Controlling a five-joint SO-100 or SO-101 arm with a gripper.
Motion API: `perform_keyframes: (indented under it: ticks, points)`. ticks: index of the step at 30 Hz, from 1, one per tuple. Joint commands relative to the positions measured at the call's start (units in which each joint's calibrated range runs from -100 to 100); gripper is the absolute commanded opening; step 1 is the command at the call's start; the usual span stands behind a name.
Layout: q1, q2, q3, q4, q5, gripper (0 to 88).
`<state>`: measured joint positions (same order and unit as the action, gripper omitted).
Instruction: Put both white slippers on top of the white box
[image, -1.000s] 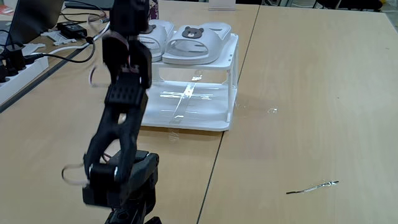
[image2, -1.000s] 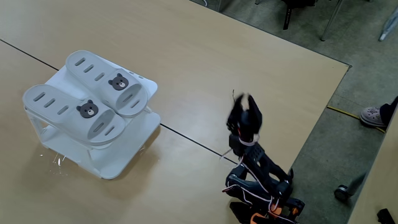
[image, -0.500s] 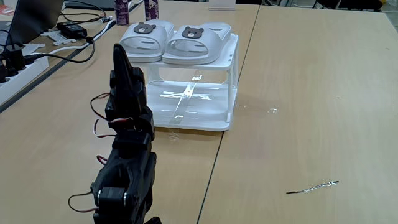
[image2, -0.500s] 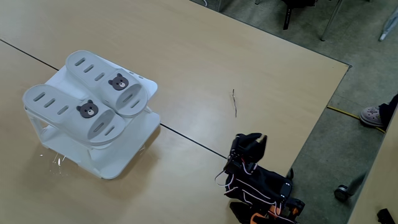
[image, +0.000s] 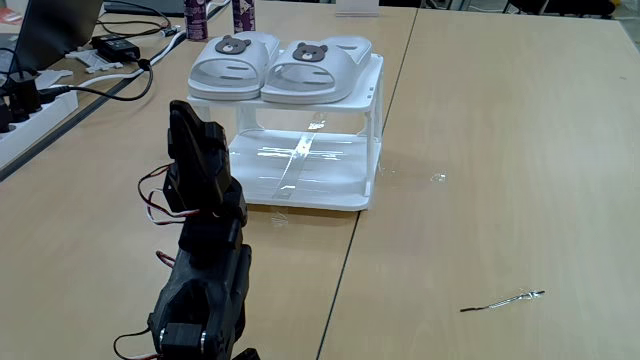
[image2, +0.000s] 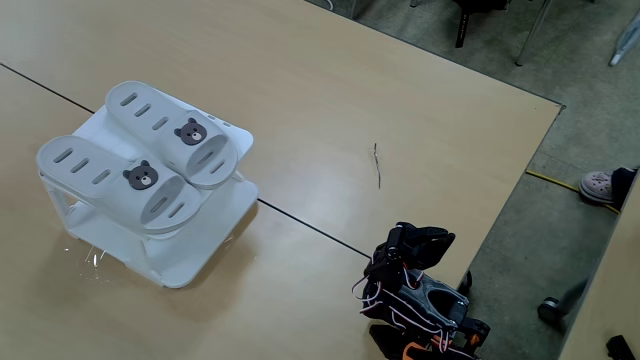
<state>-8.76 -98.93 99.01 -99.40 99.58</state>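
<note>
On my feed the two slippers (image: 280, 62) read off-white, each with a brown bear-face badge, dark-eyed, and oval vent slots showing grey in a fixed view (image2: 140, 165). Beneath them the box (image: 310, 170) is plain white, glossy, with bright streaks of glare on its lower shelf. My arm (image: 200, 240) is black all over, trailing red, white and black wires. The table (image: 500, 150) is pale tan wood grain crossed by dark seams. Far beyond the arm I see black cables (image: 90, 85) and a purple bottle (image: 243, 14).
</note>
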Motion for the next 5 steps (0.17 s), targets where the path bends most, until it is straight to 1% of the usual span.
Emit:
perform_keyframes:
  ticks: [1, 5]
  points:
    - [-0.4, -0.1, 0.1, 0.0, 0.4, 0.7]
    - [-0.4, -0.1, 0.1, 0.0, 0.4, 0.7]
